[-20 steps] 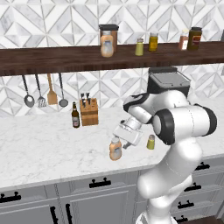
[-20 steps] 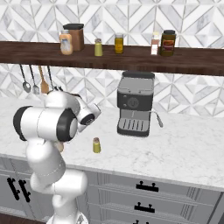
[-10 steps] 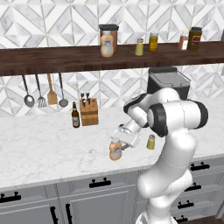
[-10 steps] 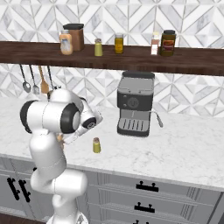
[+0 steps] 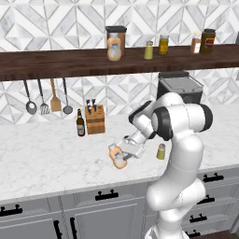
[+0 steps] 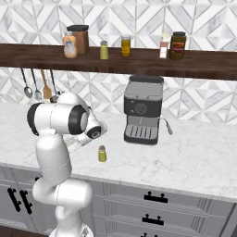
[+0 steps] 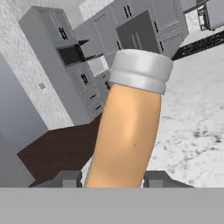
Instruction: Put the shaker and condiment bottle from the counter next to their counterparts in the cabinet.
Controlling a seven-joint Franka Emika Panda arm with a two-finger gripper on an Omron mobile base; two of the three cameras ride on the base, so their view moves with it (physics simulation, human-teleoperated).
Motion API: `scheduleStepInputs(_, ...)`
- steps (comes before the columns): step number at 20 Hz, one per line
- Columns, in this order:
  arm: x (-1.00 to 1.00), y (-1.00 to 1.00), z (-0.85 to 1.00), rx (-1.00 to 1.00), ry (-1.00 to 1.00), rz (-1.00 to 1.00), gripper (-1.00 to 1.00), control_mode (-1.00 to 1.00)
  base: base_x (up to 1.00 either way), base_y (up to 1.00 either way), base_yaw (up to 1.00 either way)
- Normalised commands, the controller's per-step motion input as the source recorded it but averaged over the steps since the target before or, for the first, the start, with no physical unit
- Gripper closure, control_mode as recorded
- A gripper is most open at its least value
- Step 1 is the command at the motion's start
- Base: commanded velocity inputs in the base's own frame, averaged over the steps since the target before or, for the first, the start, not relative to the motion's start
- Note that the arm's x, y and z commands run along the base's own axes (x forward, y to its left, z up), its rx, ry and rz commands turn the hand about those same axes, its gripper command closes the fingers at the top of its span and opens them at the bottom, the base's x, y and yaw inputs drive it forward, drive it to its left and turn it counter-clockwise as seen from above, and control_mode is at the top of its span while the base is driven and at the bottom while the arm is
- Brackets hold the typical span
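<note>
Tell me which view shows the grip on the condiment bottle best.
Hand view: the condiment bottle sits between both fingertips. Left base view shows it tilted in the gripper above the counter; right base view hides it.

The white arm rises from its base at the near edge of the counter, bends at a high elbow and folds back down and to the left, so the forearm slopes toward the counter top. The wrist is rolled over, tipping the hand sideways. The gripper (image 5: 125, 153) hangs low above the counter, its two dark fingers (image 7: 65, 178) closed on either side of the condiment bottle (image 5: 117, 156), gripping its lower body and holding it tilted, clear of the surface.
</note>
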Motion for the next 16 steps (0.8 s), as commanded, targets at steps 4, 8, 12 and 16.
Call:
scheduleStepInputs(4, 0.00, -0.05, 0.45, 0.11, -0.03, -0.24, 1.00, -1.00, 0.00, 0.00, 0.00)
scheduleStepInputs(8, 0.04, 0.01, 0.41, 0.02, -0.15, -0.27, 1.00, -1.00, 0.00, 0.00, 0.00)
scheduleStepInputs(12, 0.13, 0.16, 0.47, -0.01, -0.15, -0.34, 1.00, -1.00, 0.00, 0.00, 0.00)
scheduleStepInputs(16, 0.00, 0.05, 0.72, 0.00, -0.02, -0.30, 1.00, -1.00, 0.00, 0.00, 0.00)
